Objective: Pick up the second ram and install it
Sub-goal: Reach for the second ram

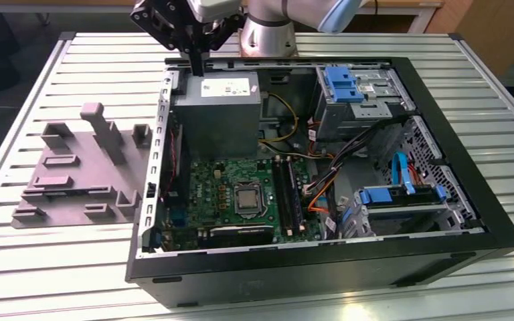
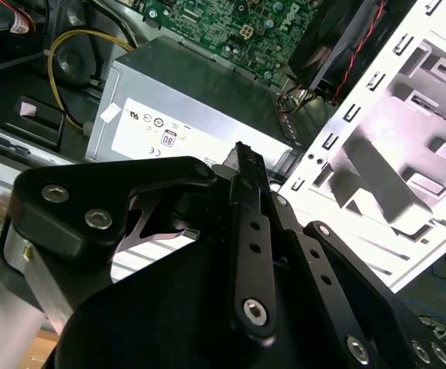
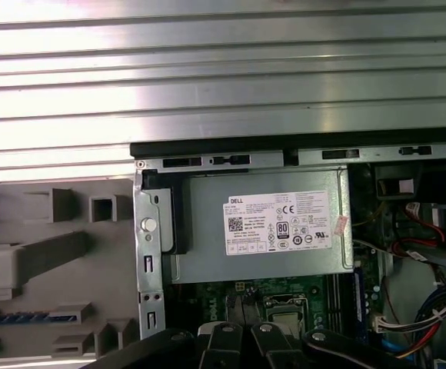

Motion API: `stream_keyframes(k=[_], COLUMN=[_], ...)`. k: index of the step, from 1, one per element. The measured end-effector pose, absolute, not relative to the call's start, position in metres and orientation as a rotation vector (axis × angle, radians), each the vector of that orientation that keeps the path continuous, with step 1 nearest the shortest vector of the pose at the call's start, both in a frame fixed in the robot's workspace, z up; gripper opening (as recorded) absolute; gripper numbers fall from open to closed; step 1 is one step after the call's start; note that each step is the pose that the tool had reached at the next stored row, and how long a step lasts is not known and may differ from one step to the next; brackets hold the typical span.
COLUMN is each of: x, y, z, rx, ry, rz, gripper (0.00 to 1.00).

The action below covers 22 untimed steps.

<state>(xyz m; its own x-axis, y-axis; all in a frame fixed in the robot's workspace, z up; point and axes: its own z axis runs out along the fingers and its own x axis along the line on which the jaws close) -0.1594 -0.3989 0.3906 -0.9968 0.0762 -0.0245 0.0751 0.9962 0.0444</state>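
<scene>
First wrist view; second ram (image 3: pixel 27 317) apart from hand (image 3: pixel 242 346)

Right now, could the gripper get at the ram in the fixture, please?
Probably yes: the gripper hangs near the power supply, and the ram sits uncovered in the fixture beside the case, nothing between.

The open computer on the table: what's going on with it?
A robot arm's pincer hangs above the grey power box at one end of the open computer case. What looks like the thin blue memory stick lies in the grey holder beside the case, not yet picked up.
</scene>
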Motion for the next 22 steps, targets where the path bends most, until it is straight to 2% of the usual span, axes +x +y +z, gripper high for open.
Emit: stream_keyframes(k=[22], x=[-0.1662], y=[-0.3989], z=[0.3896], rx=[0.118], ry=[3.113], rz=[0.068], gripper=[0.11])
